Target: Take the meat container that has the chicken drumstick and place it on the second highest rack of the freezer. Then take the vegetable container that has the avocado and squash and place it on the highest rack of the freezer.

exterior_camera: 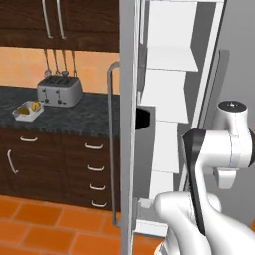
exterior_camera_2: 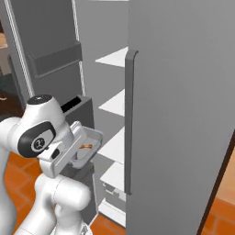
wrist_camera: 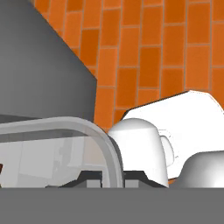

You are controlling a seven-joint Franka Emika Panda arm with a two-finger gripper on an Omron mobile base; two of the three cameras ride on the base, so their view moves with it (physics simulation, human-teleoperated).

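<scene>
You are facing the open freezer (exterior_camera_2: 183,114), its grey door (exterior_camera: 127,124) swung out edge-on toward you in the left base view, and white racks (exterior_camera_2: 114,103) stacked inside, bare where you can see them. To the left runs the dark desk (exterior_camera: 74,117) over wooden drawers (exterior_camera: 94,174), with a silver toaster (exterior_camera: 60,90) near the wall. Your arm has the meat container (exterior_camera_2: 85,149) raised in front of the lower racks, tilted, with the brownish chicken drumstick (exterior_camera_2: 86,147) lying inside. In the hand view the container's clear rim curves across the hand (wrist_camera: 113,181), whose tips are clenched on that rim. The vegetable container (exterior_camera: 28,110) sits well apart on the desk, left of the toaster and near the front edge, with yellowish produce in it that is too small to identify.
</scene>
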